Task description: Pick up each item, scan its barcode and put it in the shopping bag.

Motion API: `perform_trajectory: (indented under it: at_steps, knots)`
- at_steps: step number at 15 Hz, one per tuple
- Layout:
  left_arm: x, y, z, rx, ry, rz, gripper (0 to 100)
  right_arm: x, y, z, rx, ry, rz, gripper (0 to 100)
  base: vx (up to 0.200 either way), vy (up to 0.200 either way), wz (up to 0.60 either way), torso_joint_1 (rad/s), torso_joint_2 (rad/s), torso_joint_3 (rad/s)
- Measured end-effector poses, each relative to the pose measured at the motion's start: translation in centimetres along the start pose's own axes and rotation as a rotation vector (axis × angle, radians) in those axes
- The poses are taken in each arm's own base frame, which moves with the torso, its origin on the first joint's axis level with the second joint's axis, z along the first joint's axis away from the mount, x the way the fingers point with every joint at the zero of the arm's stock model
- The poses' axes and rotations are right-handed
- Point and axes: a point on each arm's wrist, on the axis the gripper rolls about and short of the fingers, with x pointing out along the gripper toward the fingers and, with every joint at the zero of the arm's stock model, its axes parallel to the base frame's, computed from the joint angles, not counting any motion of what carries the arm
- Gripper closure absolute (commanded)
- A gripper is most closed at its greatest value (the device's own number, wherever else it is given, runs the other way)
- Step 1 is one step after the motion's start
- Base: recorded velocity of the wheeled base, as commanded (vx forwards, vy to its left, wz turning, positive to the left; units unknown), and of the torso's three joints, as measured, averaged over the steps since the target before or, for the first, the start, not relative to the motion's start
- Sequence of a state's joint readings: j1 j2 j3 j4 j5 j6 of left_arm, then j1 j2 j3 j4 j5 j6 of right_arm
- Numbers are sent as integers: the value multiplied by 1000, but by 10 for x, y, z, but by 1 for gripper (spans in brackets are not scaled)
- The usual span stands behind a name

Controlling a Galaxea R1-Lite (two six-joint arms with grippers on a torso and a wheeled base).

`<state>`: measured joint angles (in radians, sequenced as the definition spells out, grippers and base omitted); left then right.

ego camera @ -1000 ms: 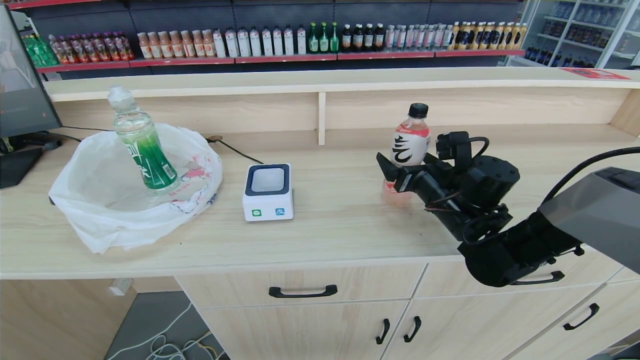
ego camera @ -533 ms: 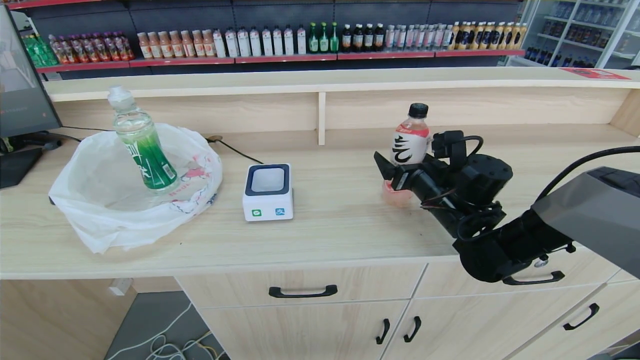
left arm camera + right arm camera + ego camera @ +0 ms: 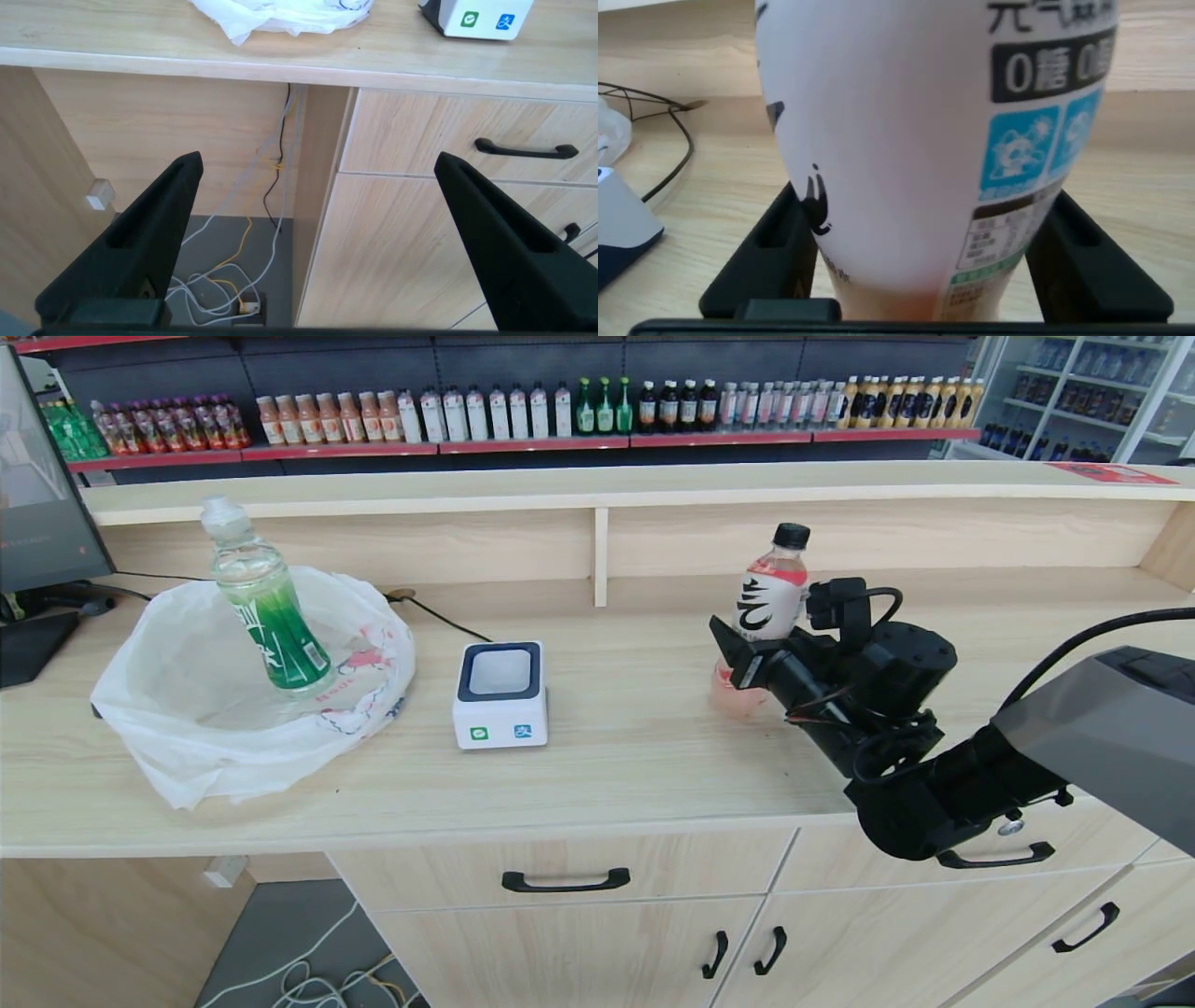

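Head view first: what stands around the pink bottle?

A white scanner with a dark-framed window sits on the wooden counter. It is between the bottle and the shopping bag, well apart from both. A dark cable runs along the counter behind it. A monitor stands at the far left, just beyond the bag. A raised ledge closes the counter's back edge, with shelves of drinks beyond.

And the bottle itself?

It is on the right side of the counter, black cap up, leaning a little to the right. The right gripper has its jaws clamped on the lower body from the side. Right wrist view shows both fingers pressed against the label. Whether the base clears the counter, I cannot tell.

What is in the bag?

The bag is white plastic, mouth spread open, lying on the left of the counter. A green-labelled bottle stands in it, tilted, white cap up.

The other arm?

The left gripper hangs below the counter's edge, facing the cabinet front, jaws spread wide and holding nothing.
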<state>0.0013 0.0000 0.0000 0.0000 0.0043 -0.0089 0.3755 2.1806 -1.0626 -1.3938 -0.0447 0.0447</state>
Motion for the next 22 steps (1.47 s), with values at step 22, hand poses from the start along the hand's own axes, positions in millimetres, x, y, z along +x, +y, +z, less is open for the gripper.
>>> perform_trajectory:
  at_steps: [22]
  knots:
    - [0,0,0,0,0,0,0,-35,8,73,-86,-97,14,100,0,0,0,0,0,0]
